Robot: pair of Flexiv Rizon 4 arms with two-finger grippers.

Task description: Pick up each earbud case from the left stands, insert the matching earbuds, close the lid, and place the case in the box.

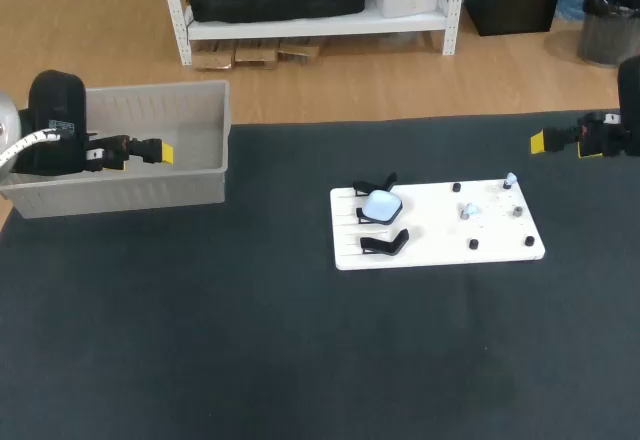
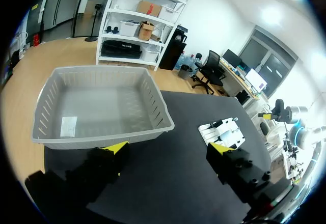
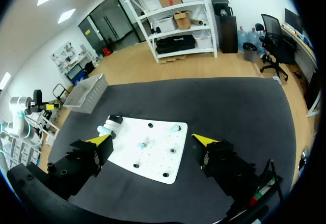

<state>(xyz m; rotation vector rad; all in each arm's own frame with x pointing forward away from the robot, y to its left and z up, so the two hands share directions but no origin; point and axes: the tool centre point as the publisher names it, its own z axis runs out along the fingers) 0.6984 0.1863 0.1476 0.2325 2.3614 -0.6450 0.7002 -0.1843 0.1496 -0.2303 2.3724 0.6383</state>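
Two arms wait at opposite sides of the desk (image 1: 250, 360). The left pincer (image 2: 167, 148) is spread wide and empty, with the grey box (image 2: 155, 104) close ahead of it. The right pincer (image 3: 152, 140), also parted and holding nothing, looks toward the white board (image 3: 153, 160) from well apart. On the board's left side the pale earbud case (image 1: 380, 205) sits among the black stands (image 1: 384, 243), untouched. Two small earbuds (image 1: 468, 211) lie further right among black pegs (image 1: 473, 245).

The likely trouble starts at the stands. The case looks rounded and smooth, so a pincer arriving off-centre could catch a black prong, drag the light board across the desk, or let the case slip. The earbuds appear small enough to be knocked aside by a badly aimed closing.

Only the head view shows plainly how the case sits among the stands. The left wrist view looks most fully into the box, where a pale slip (image 2: 69, 126) lies on its floor. Each wrist view shows the gap between its own fingers, which the head view does not.
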